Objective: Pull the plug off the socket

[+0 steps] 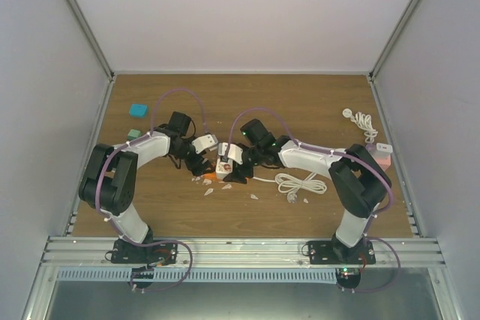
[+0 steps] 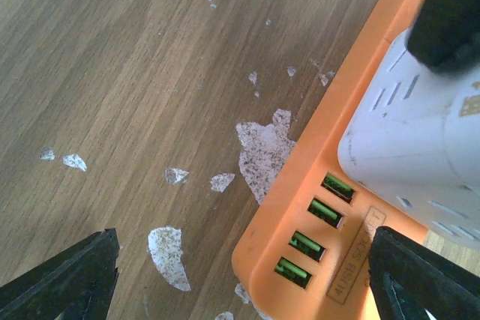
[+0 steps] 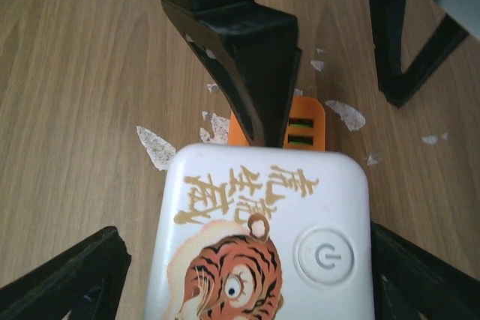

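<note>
We see the white plug seated on the orange socket, mid-counter. The right end effector is nearer: fingers apart and straddling the plug, not clamped, with a gap at its 9 o'clock side. The socket pokes out past the plug at 12 o'clock. The left end effector is also apart, with the socket corner between its fingers and the body running off to 1 o'clock. Our call: right closes on the plug, left pins the socket.
</note>
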Available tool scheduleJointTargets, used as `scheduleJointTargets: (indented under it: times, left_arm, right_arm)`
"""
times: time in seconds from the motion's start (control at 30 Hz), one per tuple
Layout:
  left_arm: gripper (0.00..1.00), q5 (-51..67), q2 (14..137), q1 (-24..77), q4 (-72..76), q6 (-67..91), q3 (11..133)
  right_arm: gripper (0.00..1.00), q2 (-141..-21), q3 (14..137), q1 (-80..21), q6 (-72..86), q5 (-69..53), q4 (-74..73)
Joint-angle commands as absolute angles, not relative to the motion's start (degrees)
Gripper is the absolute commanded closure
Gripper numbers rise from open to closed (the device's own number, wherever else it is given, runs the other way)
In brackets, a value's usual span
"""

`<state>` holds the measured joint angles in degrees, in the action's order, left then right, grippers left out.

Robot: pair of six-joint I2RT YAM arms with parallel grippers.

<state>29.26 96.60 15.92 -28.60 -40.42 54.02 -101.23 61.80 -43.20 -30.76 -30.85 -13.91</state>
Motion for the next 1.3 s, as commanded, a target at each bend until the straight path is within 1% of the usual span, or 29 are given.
scheduleJointTargets:
  times: [0.0, 0.1, 0.3, 0.5, 0.7, 0.9, 1.27]
  left_arm:
    - [0.1, 25.6, 98.5, 16.5, -26.7, -39.7, 52.8]
    - [0.11, 24.6, 98.7, 16.5, -26.8, -39.5, 52.4]
    - [0.12, 24.3, 98.6, 16.6, -26.6, -38.9, 51.8]
    - [0.12, 23.8, 98.9, 16.7, -26.4, -38.6, 51.6]
    - [0.13, 22.7, 99.5, 16.8, -26.8, -38.6, 51.7]
    - [0.13, 22.3, 100.0, 16.9, -26.8, -38.4, 51.6]
    - [0.14, 22.0, 100.7, 17.3, -27.4, -38.3, 51.9]
  right_arm:
    - [0.2, -102.5, 63.9, -44.8, -32.1, -30.2, -13.1]
    - [0.26, -102.4, 63.8, -44.9, -32.2, -29.7, -13.2]
    - [0.27, -103.4, 64.4, -44.9, -32.3, -29.7, -13.9]
    - [0.37, -102.8, 65.4, -44.9, -32.3, -29.7, -14.9]
    - [0.47, -99.5, 66.0, -44.9, -31.4, -30.2, -14.9]
    - [0.52, -98.2, 66.2, -44.9, -30.6, -31.1, -14.7]
    - [0.55, -96.1, 66.3, -44.9, -29.5, -31.5, -14.1]
